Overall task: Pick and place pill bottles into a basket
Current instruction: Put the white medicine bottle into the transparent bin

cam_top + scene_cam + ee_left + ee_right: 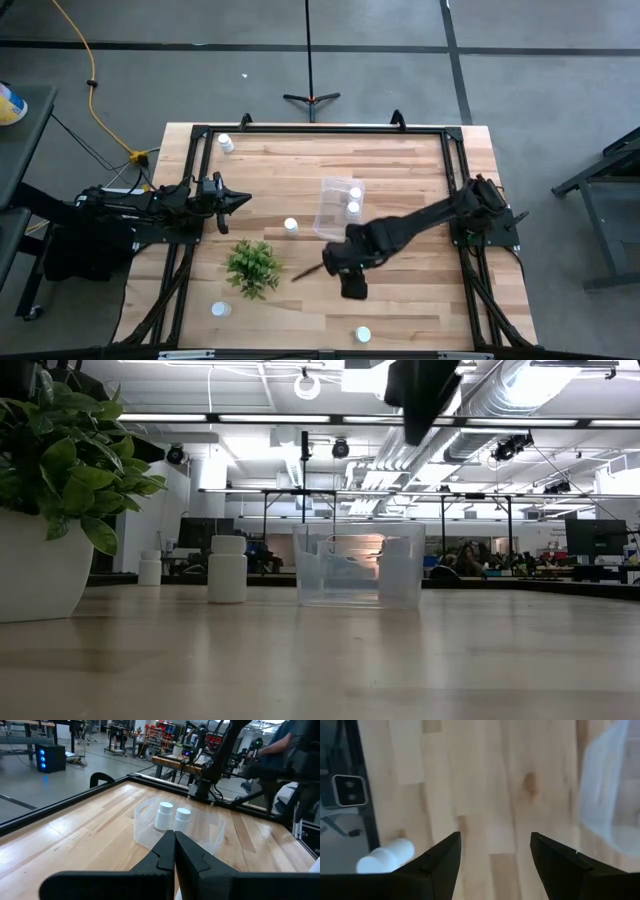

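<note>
White pill bottle [385,856] standing upright near right claw [495,852].

We count six pill bottles [290,226], two of them inside one basket [327,218], one plant [252,265], and two arms.

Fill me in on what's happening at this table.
A two-arm robot is collecting pill bottles into a clear basket. Two bottles already stand inside it. The right end effector is open and empty, hovering over bare wood between the basket and a bottle standing upright near the table's front edge. The left end effector waits shut at the left side of the table. Other bottles sit loose: one beside the plant, one at the back left corner.
</note>
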Controlling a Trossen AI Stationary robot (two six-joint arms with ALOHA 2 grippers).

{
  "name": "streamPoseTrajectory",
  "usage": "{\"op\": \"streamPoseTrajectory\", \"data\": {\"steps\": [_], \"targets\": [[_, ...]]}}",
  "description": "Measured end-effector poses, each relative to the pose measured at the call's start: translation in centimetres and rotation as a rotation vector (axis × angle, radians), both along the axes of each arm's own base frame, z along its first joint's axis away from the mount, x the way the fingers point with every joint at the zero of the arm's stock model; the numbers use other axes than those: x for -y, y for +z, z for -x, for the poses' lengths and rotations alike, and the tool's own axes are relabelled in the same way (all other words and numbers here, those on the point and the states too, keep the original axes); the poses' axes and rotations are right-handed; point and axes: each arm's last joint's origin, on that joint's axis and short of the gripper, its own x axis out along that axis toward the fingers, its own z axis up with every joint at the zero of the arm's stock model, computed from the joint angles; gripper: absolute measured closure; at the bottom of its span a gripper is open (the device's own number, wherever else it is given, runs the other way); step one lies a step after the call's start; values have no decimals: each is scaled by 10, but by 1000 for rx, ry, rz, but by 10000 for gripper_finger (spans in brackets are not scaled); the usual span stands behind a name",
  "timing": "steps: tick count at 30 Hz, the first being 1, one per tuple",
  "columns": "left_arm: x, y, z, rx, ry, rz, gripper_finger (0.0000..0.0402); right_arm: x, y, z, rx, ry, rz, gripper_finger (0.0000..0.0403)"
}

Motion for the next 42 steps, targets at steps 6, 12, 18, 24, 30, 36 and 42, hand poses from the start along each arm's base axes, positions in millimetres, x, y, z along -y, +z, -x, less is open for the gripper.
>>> {"op": "streamPoseTrajectory", "data": {"steps": [6, 12, 18, 24, 30, 36, 42], "targets": [[0, 0, 0, 0, 0, 0, 355, -29, 1, 10, 26, -18, -8, 180], [0, 0, 0, 0, 0, 0, 355, -55, 2, 19, 49, -21, -49, 179], [0, 0, 0, 0, 0, 0, 355, -79, 4, 29, 85, 38, -70, 182], [0, 0, 0, 0, 0, 0, 355, -101, 4, 44, 81, 156, -81, 178], [0, 0, 0, 0, 0, 0, 355, -114, 4, 55, 79, 228, -83, 182], [0, 0, 0, 0, 3, 0, 355, -127, 4, 65, 109, 262, -42, 182], [-1, 0, 0, 1, 36, -2, 355, -140, 6, 66, 268, 289, 20, 159]]}}
